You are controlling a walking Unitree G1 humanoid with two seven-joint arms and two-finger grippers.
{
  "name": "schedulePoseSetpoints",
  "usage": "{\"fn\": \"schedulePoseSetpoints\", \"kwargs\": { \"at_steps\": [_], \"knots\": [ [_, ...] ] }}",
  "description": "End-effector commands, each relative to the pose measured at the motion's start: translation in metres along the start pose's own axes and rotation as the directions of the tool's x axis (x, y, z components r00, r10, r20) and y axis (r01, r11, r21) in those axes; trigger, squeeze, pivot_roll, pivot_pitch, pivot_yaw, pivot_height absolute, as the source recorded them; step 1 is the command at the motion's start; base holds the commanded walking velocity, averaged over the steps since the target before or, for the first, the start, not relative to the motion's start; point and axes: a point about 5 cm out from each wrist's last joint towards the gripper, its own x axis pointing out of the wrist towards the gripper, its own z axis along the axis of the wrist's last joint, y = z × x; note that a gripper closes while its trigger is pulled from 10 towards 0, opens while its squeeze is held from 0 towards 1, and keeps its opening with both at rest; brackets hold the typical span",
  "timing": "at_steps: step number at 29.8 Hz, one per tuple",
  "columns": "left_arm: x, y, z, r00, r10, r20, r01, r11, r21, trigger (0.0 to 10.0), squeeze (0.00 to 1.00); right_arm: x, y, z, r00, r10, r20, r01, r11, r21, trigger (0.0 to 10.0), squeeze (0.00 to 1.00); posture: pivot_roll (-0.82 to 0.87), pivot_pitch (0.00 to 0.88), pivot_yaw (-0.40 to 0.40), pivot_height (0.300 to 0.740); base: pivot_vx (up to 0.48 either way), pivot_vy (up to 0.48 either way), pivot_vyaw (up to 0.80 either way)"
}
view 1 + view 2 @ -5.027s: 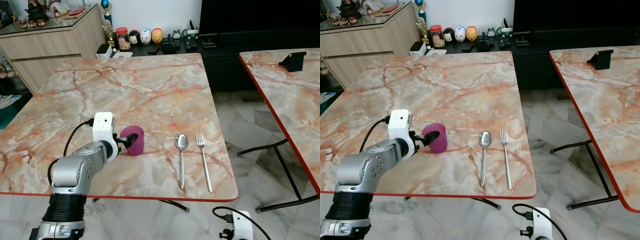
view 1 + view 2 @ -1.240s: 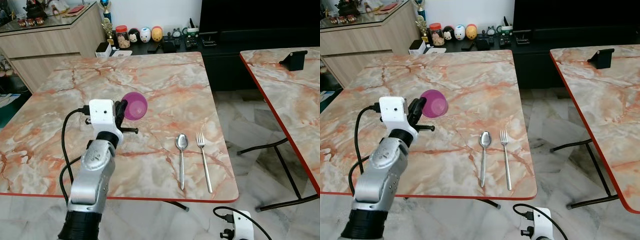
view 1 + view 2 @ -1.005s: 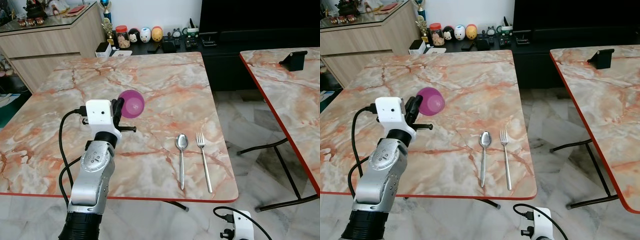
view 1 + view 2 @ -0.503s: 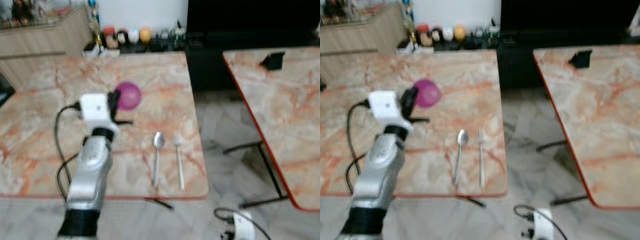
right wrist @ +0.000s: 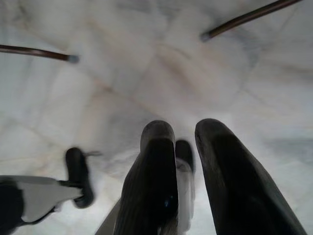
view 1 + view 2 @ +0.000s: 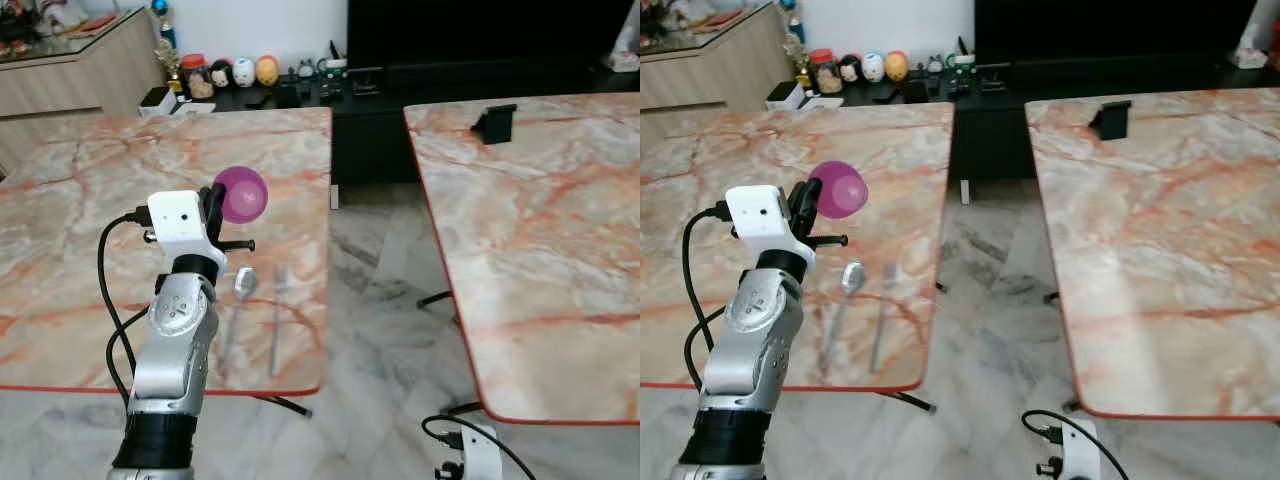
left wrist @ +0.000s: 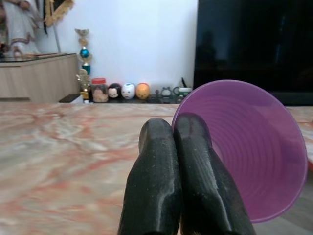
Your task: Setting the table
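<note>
My left gripper (image 7: 175,128) is shut on the rim of a purple cup (image 6: 243,194), which it holds raised and tipped on its side above the left marble table (image 6: 80,200). The cup's mouth (image 7: 244,147) faces toward the wrist. A spoon (image 6: 238,290) and a fork (image 6: 278,300) lie side by side on that table near its front right corner, just below the raised cup. My right gripper (image 5: 185,129) hangs low over the floor with a narrow gap between its fingers and nothing in them.
A second marble table (image 6: 530,220) stands to the right, with a black stand (image 6: 493,122) at its far edge. A strip of tiled floor (image 6: 375,270) separates the tables. A low black bench with figurines (image 6: 245,72) and a wooden sideboard (image 6: 70,70) line the back.
The left gripper has lifted the cup off the table and keeps it raised. The camera has turned right, so the left table has slid left and the right table fills more of the view.
</note>
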Motion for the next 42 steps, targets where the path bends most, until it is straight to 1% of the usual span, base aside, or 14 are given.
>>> {"fn": "schedulePoseSetpoints", "kwargs": {
  "at_steps": [1, 7, 24, 29, 33, 35, 36, 37, 38, 40, 42],
  "knots": [
    [0.002, 0.0, 0.004, 1.0, 0.002, 0.021, -0.002, 1.0, 0.012, 10.0, 0.0, 0.0, -0.003, -0.002, 1.0, -0.008, -0.018, 0.008, 1.0, 0.014, 10.0, 0.0, -0.05, 0.0, 0.074, 0.74, 0.0, -0.424, -0.48],
    [0.004, 0.001, 0.006, 1.0, 0.007, 0.028, -0.007, 1.0, 0.013, 10.0, 0.0, 0.0, -0.003, -0.002, 1.0, -0.007, -0.019, 0.007, 1.0, 0.013, 10.0, 0.0, -0.05, 0.0, 0.075, 0.74, 0.0, -0.425, -0.6],
    [0.007, 0.001, 0.008, 0.999, 0.013, 0.031, -0.013, 1.0, 0.011, 10.0, 0.0, 0.0, -0.002, 0.0, 1.0, -0.006, -0.007, 0.006, 1.0, 0.016, 10.0, 0.0, -0.05, 0.0, 0.076, 0.74, 0.0, -0.421, 0.0],
    [0.006, 0.004, 0.005, 1.0, 0.016, 0.021, -0.016, 1.0, 0.026, 10.0, 0.0, 0.0, -0.002, 0.0, 1.0, -0.004, -0.006, 0.005, 1.0, 0.014, 10.0, 0.0, -0.05, 0.0, 0.076, 0.74, 0.0, -0.418, 0.0],
    [0.004, 0.018, 0.0, 0.999, 0.034, 0.002, -0.034, 0.997, 0.071, 10.0, 0.0, 0.0, -0.002, 0.0, 1.0, -0.005, -0.005, 0.005, 1.0, 0.013, 10.0, 0.0, -0.06, 0.0, 0.076, 0.74, 0.0, -0.414, 0.0],
    [0.001, 0.034, -0.001, 0.998, 0.055, -0.006, -0.054, 0.992, 0.117, 10.0, 0.0, 0.0, -0.003, -0.001, 1.0, -0.006, -0.006, 0.006, 1.0, 0.01, 10.0, 0.0, -0.06, 0.0, 0.075, 0.74, 0.0, -0.414, 0.0],
    [0.001, 0.034, -0.001, 0.998, 0.055, -0.006, -0.054, 0.992, 0.117, 10.0, 0.0, 0.0, -0.003, -0.001, 1.0, -0.006, -0.006, 0.006, 1.0, 0.01, 10.0, 0.0, -0.06, 0.0, 0.075, 0.74, 0.0, -0.412, 0.0],
    [0.0, 0.041, -0.001, 0.998, 0.063, -0.008, -0.062, 0.988, 0.139, 10.0, 0.0, 0.0, -0.003, -0.001, 1.0, -0.006, -0.006, 0.006, 1.0, 0.008, 10.0, 0.0, -0.06, 0.0, 0.073, 0.74, 0.0, -0.412, 0.0],
    [-0.001, 0.043, -0.001, 0.998, 0.066, -0.009, -0.064, 0.987, 0.146, 10.0, 0.0, 0.0, -0.003, -0.001, 1.0, -0.006, -0.006, 0.006, 1.0, 0.008, 10.0, 0.0, -0.06, 0.0, 0.073, 0.74, 0.0, -0.412, 0.0],
    [-0.004, 0.054, -0.001, 0.997, 0.071, -0.014, -0.067, 0.981, 0.184, 10.0, 0.0, 0.0, -0.003, -0.001, 1.0, -0.006, -0.006, 0.006, 1.0, 0.004, 10.0, 0.0, -0.07, 0.0, 0.07, 0.74, 0.0, -0.405, 0.0],
    [-0.005, 0.061, 0.0, 0.997, 0.073, -0.018, -0.067, 0.976, 0.206, 10.0, 0.0, -0.001, -0.004, -0.001, 1.0, -0.006, -0.005, 0.006, 1.0, 0.002, 10.0, 0.0, -0.06, 0.0, 0.069, 0.74, 0.0, -0.399, 0.0]
  ]
}}
